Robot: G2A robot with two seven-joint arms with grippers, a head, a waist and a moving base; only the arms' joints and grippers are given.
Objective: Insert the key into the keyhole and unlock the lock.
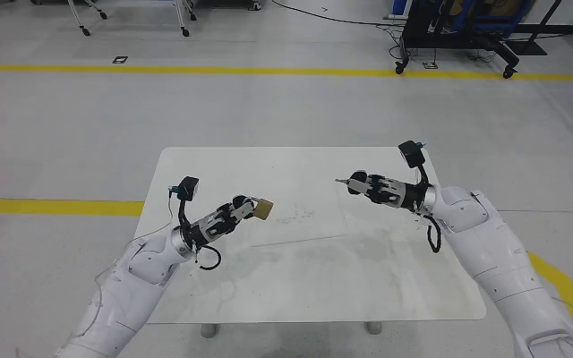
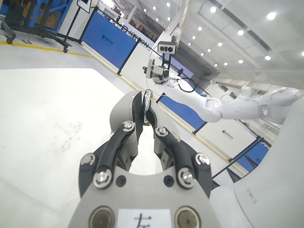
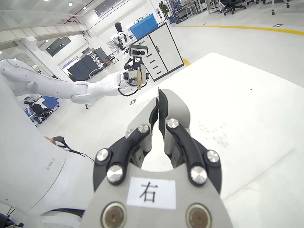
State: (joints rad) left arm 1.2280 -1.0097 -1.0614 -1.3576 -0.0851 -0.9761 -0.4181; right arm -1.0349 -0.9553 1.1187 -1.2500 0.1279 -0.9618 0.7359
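Left claw [image 1: 252, 206], top view: lower left of frame centre, over the white table [image 1: 295, 170], clamped on the brass lock [image 1: 264, 209]. Lock body projects toward frame centre. Right claw [image 1: 353, 183]: right of centre, closed on the key [image 1: 341, 181]. Key tip points left, toward the lock. Key and lock are well apart, approx. level w/ each other.

Left wrist view: left claw [image 2: 145, 110] pads grip a metal part of the lock [image 2: 147, 97]; lock body is mostly hidden behind the fingers. Right claw [image 2: 149, 70] shows farther off, facing this cam.

Right wrist view: right claw [image 3: 158, 100] pads are pressed together on the key [image 3: 158, 90], seen edge-on as a thin strip at the tips. Farther off, the lock [image 3: 138, 79] sits in the left claw's grip, narrow edge toward this cam.
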